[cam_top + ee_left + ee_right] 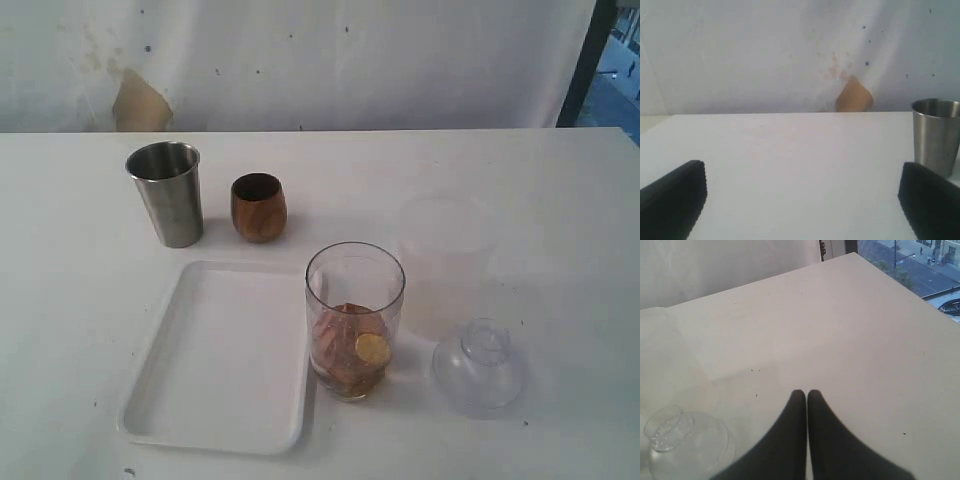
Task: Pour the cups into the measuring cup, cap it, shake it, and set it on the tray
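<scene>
The measuring cup (355, 300) already holds brown contents, dome lid (479, 367) off beside it: capping, shaking, traying seemingly remain; left gripper (801, 175) jaws spread, right gripper (806, 392) jaws pressed together.

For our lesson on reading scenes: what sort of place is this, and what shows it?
Probably an indoor test bench on an upper floor, not a kitchen: a plain white table, a stained white sheet hung behind it as a backdrop, and a street seen below, beyond the table's edge.
</scene>
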You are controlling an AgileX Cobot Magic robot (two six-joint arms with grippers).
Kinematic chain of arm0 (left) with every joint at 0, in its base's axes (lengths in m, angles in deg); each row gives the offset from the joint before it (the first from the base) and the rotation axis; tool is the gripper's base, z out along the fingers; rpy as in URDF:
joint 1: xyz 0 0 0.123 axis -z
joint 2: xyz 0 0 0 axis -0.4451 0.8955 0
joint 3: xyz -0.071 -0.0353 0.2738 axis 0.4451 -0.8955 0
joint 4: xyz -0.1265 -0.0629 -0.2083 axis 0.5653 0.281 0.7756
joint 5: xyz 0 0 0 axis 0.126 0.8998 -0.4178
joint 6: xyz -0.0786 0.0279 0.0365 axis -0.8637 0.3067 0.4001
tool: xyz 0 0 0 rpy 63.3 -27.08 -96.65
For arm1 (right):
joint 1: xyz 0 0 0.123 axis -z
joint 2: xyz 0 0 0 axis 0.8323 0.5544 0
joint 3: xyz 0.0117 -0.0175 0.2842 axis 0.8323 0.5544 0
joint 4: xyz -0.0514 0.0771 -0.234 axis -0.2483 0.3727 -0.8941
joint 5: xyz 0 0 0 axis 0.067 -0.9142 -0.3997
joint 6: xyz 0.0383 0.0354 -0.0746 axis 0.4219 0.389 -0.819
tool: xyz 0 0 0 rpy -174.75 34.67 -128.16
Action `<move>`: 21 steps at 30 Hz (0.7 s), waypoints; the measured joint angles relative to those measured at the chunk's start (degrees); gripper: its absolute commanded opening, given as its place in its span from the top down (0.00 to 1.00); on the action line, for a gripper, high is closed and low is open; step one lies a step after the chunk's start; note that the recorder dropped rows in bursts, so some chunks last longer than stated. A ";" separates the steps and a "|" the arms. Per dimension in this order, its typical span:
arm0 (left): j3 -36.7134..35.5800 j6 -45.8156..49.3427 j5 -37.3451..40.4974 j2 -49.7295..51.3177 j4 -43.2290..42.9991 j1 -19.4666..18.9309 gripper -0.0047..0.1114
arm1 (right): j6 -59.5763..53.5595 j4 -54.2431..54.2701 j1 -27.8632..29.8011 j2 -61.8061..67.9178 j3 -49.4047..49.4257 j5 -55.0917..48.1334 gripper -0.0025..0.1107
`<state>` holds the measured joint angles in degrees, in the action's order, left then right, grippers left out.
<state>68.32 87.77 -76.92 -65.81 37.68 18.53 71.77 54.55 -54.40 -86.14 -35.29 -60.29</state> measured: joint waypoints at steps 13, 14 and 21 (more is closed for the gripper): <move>0.00 -5.44 4.10 0.00 0.00 0.00 0.06 | 0.00 0.00 0.00 0.00 0.00 0.00 0.98; 0.00 -5.50 4.10 0.00 0.00 0.00 0.06 | 0.00 0.00 0.00 0.00 0.00 0.00 0.98; 0.00 -5.58 4.10 0.00 0.00 0.00 0.06 | 0.00 0.00 0.00 0.00 0.00 0.00 0.98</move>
<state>68.32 82.18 -72.82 -65.81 37.68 18.53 71.77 54.55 -54.40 -86.14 -35.29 -60.29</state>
